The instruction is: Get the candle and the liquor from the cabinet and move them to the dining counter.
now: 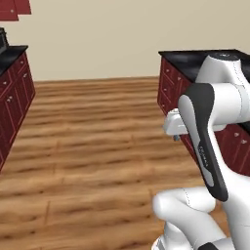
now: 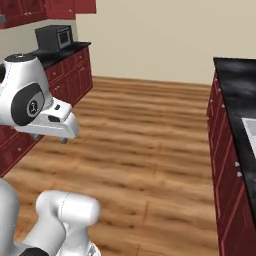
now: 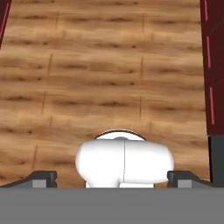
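Jaws wide apart, gripper (image 3: 112,178) over open wooden floor (image 3: 109,78).

A wood floor (image 1: 97,146) runs between red drawer cabinets (image 1: 12,97) at left and a black-topped counter (image 1: 190,58) at right. The arm (image 1: 207,127) rises lower right; its gripper is only partly hidden.

One microwave (image 2: 56,36) on the left counter (image 2: 60,54); two black-topped counters, second counter (image 2: 235,85) at right.
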